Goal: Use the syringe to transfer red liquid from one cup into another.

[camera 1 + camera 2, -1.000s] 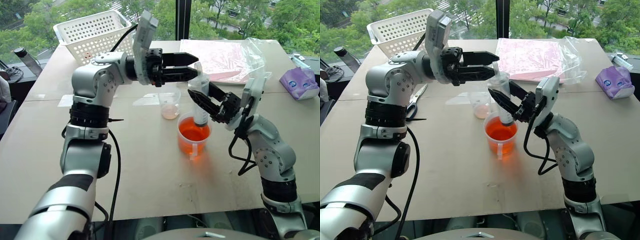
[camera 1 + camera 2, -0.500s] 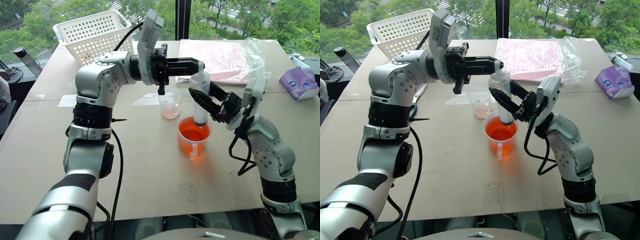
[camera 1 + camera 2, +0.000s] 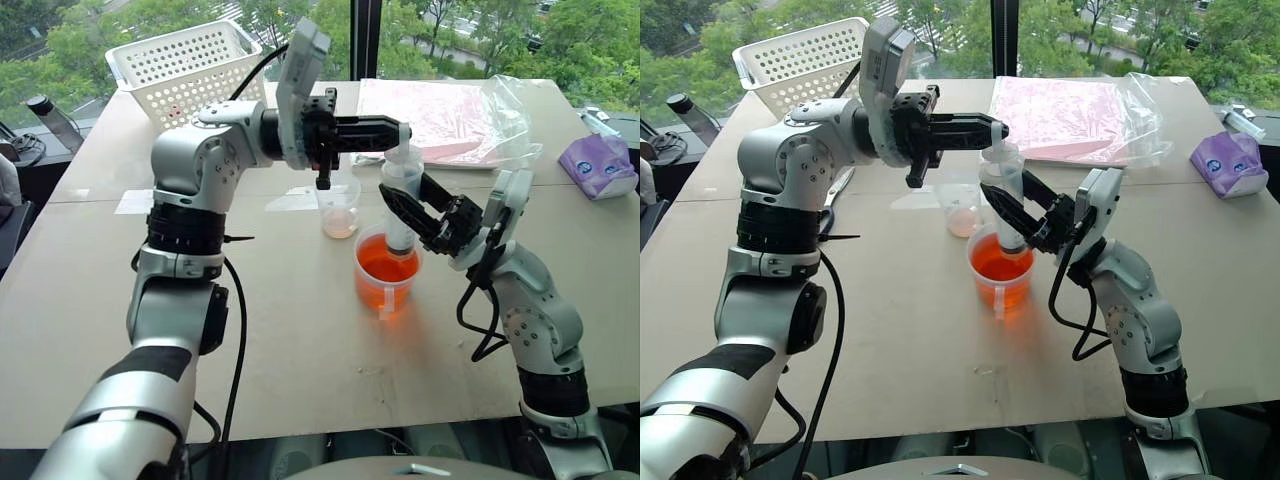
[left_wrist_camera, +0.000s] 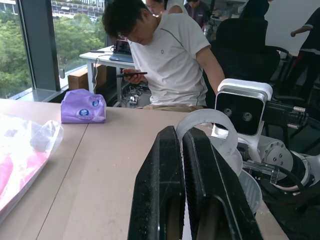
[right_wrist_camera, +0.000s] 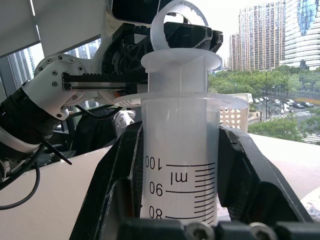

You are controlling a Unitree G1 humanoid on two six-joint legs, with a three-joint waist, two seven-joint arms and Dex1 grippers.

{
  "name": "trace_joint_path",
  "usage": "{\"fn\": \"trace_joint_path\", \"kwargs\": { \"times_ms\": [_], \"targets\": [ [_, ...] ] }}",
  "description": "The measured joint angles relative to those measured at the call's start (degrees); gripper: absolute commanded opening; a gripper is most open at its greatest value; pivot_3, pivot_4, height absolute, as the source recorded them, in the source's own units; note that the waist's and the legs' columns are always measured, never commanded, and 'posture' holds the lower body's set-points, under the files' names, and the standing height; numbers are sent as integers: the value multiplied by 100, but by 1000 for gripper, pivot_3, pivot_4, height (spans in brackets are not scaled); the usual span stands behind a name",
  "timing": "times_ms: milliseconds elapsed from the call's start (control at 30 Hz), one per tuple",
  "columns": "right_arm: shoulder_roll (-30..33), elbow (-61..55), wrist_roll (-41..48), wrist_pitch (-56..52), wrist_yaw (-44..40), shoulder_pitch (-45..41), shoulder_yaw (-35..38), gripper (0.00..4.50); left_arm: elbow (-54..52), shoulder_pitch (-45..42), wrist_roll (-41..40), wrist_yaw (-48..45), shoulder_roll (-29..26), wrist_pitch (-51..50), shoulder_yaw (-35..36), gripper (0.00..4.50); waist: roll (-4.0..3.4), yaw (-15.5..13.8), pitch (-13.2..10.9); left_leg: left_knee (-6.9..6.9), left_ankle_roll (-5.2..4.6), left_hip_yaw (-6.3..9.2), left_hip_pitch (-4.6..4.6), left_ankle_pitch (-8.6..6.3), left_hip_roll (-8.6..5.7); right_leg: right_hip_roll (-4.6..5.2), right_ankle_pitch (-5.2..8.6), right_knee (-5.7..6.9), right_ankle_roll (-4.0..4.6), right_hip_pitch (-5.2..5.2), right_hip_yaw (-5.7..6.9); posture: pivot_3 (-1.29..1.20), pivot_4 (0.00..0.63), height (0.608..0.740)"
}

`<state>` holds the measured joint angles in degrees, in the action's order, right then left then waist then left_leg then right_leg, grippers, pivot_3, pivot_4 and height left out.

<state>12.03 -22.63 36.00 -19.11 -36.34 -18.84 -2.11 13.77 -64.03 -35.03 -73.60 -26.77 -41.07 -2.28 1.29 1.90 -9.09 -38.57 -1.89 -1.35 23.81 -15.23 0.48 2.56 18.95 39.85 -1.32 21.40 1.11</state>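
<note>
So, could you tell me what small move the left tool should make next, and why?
Probably opening to let go of the plunger. The left tool is shut on the white plunger ring atop the large clear plastic syringe, while the right tool clamps its barrel upright with the tip down in the wide clear cup of orange-red liquid.

Both arms raised, hands near each other.
The left hand (image 3: 398,131) reached level toward the right, fingers pressed together; the right hand (image 3: 398,205) angled upward, fingers clamped.
</note>
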Motion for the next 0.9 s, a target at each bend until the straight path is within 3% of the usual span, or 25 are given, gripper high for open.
{"fn": "trace_joint_path", "kwargs": {
  "times_ms": [367,600,900],
  "targets": [
    [5,88,1,42,-61,-5,-51,1510,6,0,-14,-12,-63,-36,5,89,0,1,0,0,0,0,0,0,0,0,0,0,0,0,0,0,150,740],
    [33,96,38,-18,-99,-98,-91,1510,-3,4,-53,-78,-182,-62,108,3220,0,8,0,0,0,1,0,0,0,0,0,0,0,0,0,0,150,740],
    [52,83,214,-251,52,-314,-42,1510,-45,50,-14,-104,-292,53,216,3220,0,5,0,-1,0,1,0,0,0,0,0,0,0,0,0,0,150,740]
  ]
}}
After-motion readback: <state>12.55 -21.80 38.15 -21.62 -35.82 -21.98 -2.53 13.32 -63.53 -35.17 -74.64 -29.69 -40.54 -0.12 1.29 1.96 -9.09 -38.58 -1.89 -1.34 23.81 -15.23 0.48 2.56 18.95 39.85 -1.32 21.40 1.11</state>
